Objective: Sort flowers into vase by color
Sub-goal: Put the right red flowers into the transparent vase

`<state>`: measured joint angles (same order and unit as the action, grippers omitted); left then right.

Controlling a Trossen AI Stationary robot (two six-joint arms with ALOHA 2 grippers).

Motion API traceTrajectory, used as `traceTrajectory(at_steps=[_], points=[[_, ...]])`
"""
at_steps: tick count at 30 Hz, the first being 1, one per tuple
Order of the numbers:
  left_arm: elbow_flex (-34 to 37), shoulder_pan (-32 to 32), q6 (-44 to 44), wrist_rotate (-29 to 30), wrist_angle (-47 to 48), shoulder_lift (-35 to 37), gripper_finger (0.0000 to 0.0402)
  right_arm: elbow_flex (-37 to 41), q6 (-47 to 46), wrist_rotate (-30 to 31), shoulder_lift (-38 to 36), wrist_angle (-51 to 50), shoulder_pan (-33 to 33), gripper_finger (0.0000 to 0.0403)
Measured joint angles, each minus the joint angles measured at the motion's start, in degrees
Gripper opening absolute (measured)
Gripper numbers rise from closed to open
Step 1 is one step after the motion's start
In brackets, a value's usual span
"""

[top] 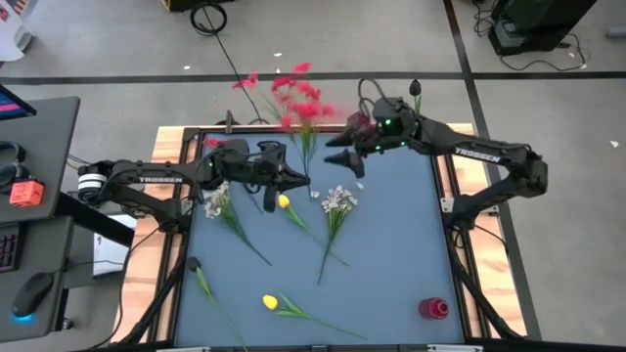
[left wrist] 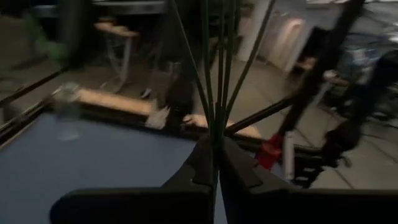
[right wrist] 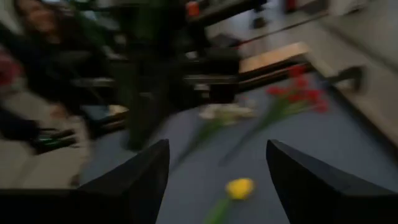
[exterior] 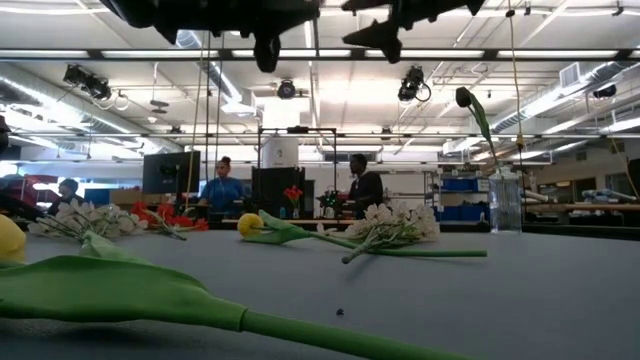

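My left gripper [top: 296, 177] is raised over the far middle of the blue mat, shut on a red flower. Its stem [top: 306, 147] runs toward the far edge, and the red blossoms [top: 298, 98] spread out beyond that edge. My right gripper [top: 342, 158] hovers just to the right of the stem, open, touching nothing [right wrist: 217, 180]. On the mat lie two whitish sprays [top: 339, 201] [top: 217, 203], two yellow tulips [top: 284, 202] [top: 271, 302] and a dark-budded stem [top: 197, 266]. A small red vase [top: 433, 309] stands at the near right. My left gripper pinches the red flower's green stems [left wrist: 216, 127] between its two shut fingers, at the point where several thin stems come together. Beyond the fingertips the stems fan out and away. The flower is lifted clear of the mat, with its blossoms out past the far edge.
A clear vase [exterior: 505, 203] holding a dark tulip bud [top: 416, 89] stands at the far right edge. Another bit of red [top: 217, 143] shows by the left arm. The wooden frame [top: 166, 147] borders the mat. Bare mat [top: 401, 244] lies on the right. People [exterior: 222, 185] stand beyond the table.
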<state>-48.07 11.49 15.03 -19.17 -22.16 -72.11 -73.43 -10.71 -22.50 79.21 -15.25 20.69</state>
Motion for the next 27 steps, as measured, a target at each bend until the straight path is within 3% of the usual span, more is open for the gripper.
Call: traceTrajectory(at_steps=[3, 6, 10, 19, 27], points=[[0.13, -0.01, -0.05, -3.05, -1.34, 0.37, 0.001, 0.0, 2.0, 1.47, -2.08, -1.36, 2.07, 0.0273], [-0.04, 0.52, -0.31, -2.34, -2.43, 0.78, 0.001, 0.0, -0.53, -3.29, -2.46, 0.49, 3.12, 0.0273], [0.09, 2.72, 2.37, -0.01, -1.65, -0.13, 0.001, 0.0, -3.07, -5.82, -0.84, 6.57, -0.94, 0.0272], [0.09, 2.75, 2.06, -0.08, -1.33, -1.12, 0.001, 0.04, -8.0, 4.44, 5.41, 15.18, -4.78, 0.0272], [0.09, 2.75, 2.19, 1.49, 3.18, -1.12, 0.001, 0.04, -9.27, -2.15, 7.9, 20.79, -5.73, 0.0272]])
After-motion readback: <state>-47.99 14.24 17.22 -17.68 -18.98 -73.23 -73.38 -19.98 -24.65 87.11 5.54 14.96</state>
